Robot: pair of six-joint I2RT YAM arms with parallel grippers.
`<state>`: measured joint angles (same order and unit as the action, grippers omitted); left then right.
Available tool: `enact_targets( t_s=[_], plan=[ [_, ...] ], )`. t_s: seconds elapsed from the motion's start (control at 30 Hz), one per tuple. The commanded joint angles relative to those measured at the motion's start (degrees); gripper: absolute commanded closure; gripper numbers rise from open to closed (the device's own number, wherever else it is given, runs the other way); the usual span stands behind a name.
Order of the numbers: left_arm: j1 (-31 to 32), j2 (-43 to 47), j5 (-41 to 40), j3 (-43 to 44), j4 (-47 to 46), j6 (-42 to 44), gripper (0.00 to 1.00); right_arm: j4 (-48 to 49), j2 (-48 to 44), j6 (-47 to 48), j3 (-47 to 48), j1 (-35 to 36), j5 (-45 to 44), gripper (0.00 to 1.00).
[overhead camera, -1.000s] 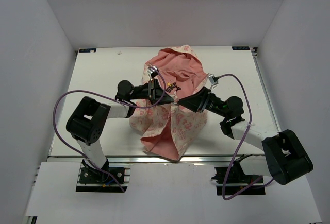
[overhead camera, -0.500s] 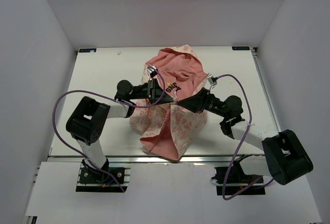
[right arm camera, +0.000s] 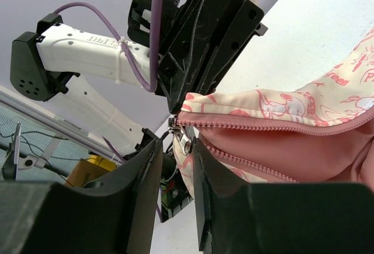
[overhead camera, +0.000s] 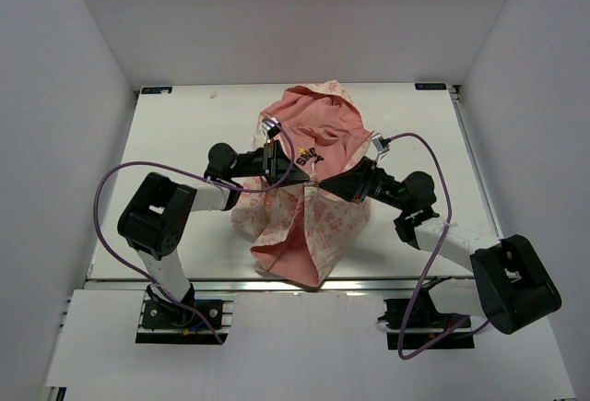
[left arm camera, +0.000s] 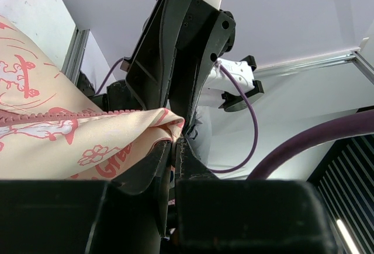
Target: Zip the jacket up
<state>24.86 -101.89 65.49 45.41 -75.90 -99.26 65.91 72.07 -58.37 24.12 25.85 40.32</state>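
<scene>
cream jacket edge pinched between left fingers; right fingers straddle its zipper pull

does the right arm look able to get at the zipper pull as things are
Likely yes: the zipper pull hangs right between the fingertips of the right pincer, with nothing in front of it. The left pincer clamps the jacket by its edge just behind, leaving the way free.

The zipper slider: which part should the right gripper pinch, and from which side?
Take the small metal pull tab, which hangs free under the zipper slider. Come from the right arm's side, where the right gripper straddles it; the left gripper, shut on the jacket edge, blocks the opposite side.
</scene>
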Motion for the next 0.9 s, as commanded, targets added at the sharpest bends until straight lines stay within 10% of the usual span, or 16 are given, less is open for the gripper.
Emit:
enact_targets(
  t_s=[0.0, 0.87],
  plan=[
    [-0.34, 0.90, -0.54, -0.06, -27.99, 0.30, 1.00, 1.24, -1.58, -0.17, -0.21, -0.36, 0.73, 0.67],
    [-0.34, 2.31, 0.34, -1.37, -27.81, 0.12, 1.00, 3.43, 2.63, -0.78, 2.95, 0.08, 2.75, 0.71]
  ],
)
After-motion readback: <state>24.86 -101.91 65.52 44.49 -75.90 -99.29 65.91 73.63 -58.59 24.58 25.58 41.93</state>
